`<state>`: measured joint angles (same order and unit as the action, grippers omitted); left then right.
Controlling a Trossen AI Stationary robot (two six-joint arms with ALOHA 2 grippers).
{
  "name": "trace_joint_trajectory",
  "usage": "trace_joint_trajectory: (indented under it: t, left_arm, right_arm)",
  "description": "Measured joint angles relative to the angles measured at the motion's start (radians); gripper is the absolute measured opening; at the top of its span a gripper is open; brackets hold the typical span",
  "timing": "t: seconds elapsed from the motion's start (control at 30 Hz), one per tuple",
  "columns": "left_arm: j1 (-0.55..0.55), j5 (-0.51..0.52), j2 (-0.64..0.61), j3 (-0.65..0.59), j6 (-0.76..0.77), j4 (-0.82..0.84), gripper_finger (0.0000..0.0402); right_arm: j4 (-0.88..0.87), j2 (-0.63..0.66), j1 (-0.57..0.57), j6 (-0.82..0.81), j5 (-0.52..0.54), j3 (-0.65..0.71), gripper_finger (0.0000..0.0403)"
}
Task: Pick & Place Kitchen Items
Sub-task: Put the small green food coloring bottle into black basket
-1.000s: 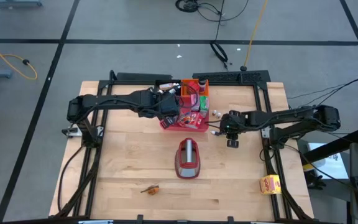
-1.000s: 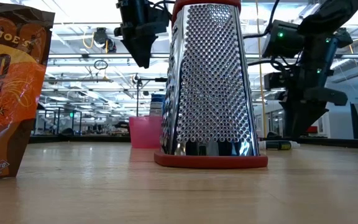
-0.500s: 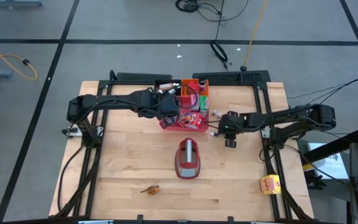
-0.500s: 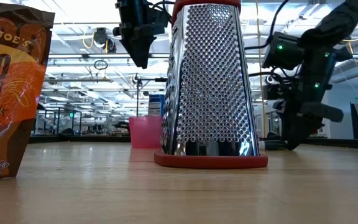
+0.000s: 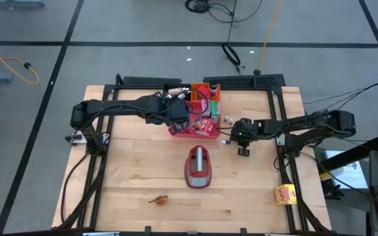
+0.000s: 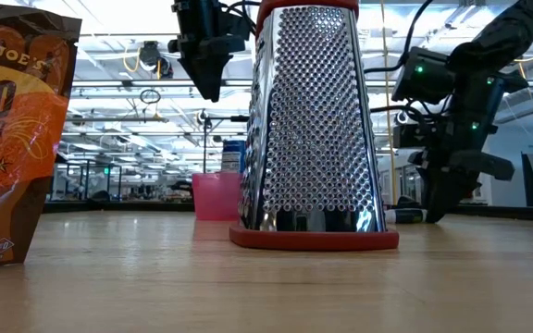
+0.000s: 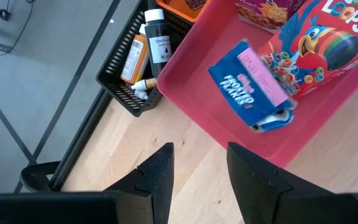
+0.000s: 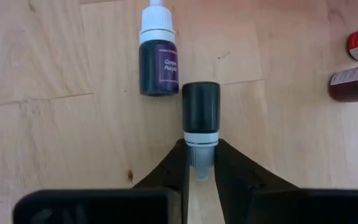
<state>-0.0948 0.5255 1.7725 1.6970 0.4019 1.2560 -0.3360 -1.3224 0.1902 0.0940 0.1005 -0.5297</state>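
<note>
My right gripper (image 8: 199, 168) sits low over the wood just right of the pinkish-red tray (image 5: 192, 134) and is shut on a tiny dark bottle (image 8: 201, 109). A purple-labelled bottle (image 8: 159, 59) lies beside it, and two red ones (image 8: 356, 84) lie farther off. In the low view this gripper (image 6: 430, 213) reaches down to the tabletop. My left gripper (image 7: 197, 168) is open and hovers above the tray's left rim (image 5: 178, 118). Inside the tray lie a blue carton (image 7: 253, 81) and a red cereal carton (image 7: 319, 40). My right gripper pinches the dark bottle by its white cap end (image 8: 199, 142) between the two fingers. The fingers run along the bottle's length, slanting down from the table's right. The bottle's dark body points away from the gripper and lies on the wood.
A metal grater with a red base (image 5: 197, 167) stands near the table's middle. An orange-brown piece (image 5: 158, 198) lies near the front edge and a yellow carton (image 5: 284, 194) at the front right. An orange basket (image 5: 205, 92) and a black basket (image 7: 135, 62) sit behind the tray.
My right arm has lowered and tipped down toward the tabletop, shifting slightly toward the table's left. The left arm has kept still.
</note>
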Motion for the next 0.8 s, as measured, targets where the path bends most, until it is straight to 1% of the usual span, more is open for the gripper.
trace_joint_trajectory:
  t: [0.13,0.27,0.43,0.57,0.7,0.8]
  left_arm:
    - [0.0,0.0,0.0,0.0,-0.004,0.0,0.015]
    - [0.0,0.021,0.0,0.0,-0.003,0.007,0.015]
    - [-0.001,0.091,0.0,0.0,0.031,0.058,0.015]
    - [-0.002,0.104,0.0,0.0,0.029,0.06,0.015]
    - [-0.002,0.104,-0.007,0.0,-0.007,0.052,0.015]
    - [-0.009,0.101,-0.029,-0.002,-0.047,0.028,0.0149]
  right_arm:
    - [-0.013,0.044,0.0,-0.026,0.0,0.003,0.004]
    - [-0.085,0.135,-0.002,-0.05,0.008,0.001,0.004]
    - [-0.175,0.253,-0.005,-0.095,0.051,-0.049,0.004]
    - [-0.19,0.321,-0.005,-0.101,0.056,-0.106,0.004]
    - [-0.193,0.348,-0.005,-0.101,0.059,-0.177,0.004]
    - [-0.187,0.344,-0.005,-0.086,0.084,-0.237,0.004]
